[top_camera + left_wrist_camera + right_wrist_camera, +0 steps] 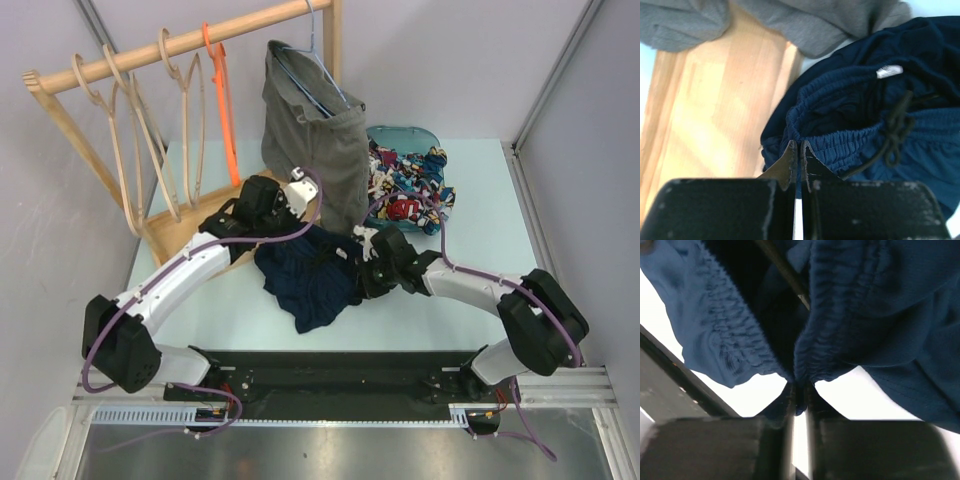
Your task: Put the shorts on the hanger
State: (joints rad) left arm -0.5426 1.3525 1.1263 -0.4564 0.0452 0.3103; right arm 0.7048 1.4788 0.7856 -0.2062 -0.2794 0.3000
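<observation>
Navy shorts (pixel 310 285), seemingly soft and limp, hung between left gripper (pixel 799 146) and right gripper (pixel 799 391), both jaws pinching the elastic waistband (pixel 840 145), likely the surest hold.

Pale lilac walls (pixel 450 60); light-blue table (pixel 490 200); wooden rack (pixel 255 24) at back left.

On one wooden rail (pixel 200 40) at the far left, three pale wooden hangers (pixel 130 160) and one orange hanger (pixel 222 110) are counted. One blue wire hanger (pixel 313 35) is recorded to their right, carrying one grey garment (pixel 315 140). One pair of navy shorts (pixel 310 280) is noted at near centre and one teal tray (pixel 400 131) at the back, just right of centre; the patterned clothes (pixel 410 185) in it cannot be counted singly.
</observation>
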